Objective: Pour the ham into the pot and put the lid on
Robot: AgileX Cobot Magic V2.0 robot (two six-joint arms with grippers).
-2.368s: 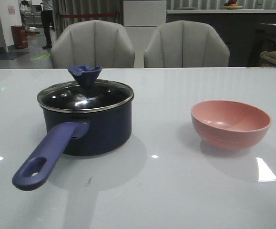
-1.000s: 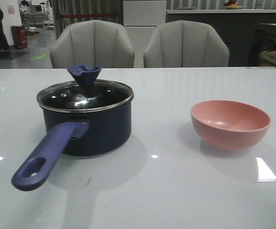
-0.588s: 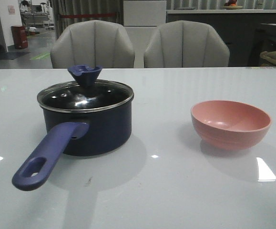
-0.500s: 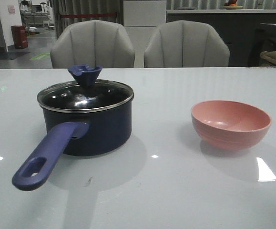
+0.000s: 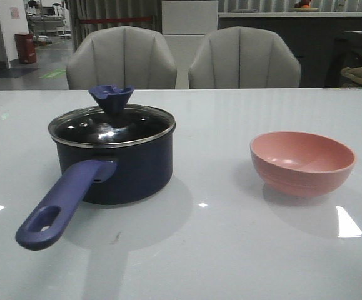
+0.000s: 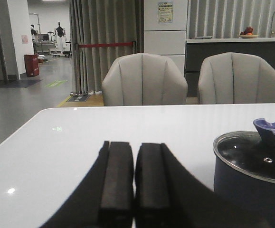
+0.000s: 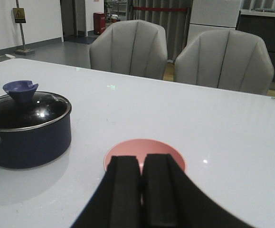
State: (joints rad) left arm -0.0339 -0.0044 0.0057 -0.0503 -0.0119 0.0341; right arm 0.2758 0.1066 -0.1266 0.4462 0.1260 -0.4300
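On the white table the pot sits with the lid on it, its handle pointing toward me. Well to its right stands a pink bowl. Both claws, left and right, are closed and hold nothing. No ham shows.

We've got a glossy white table catching a few ceiling-light glints, with two grey padded chairs tucked in on the far side. Behind them — grey curtains, a white cabinet and a dark counter. Off to one side a shiny grey floor runs to a red bin.
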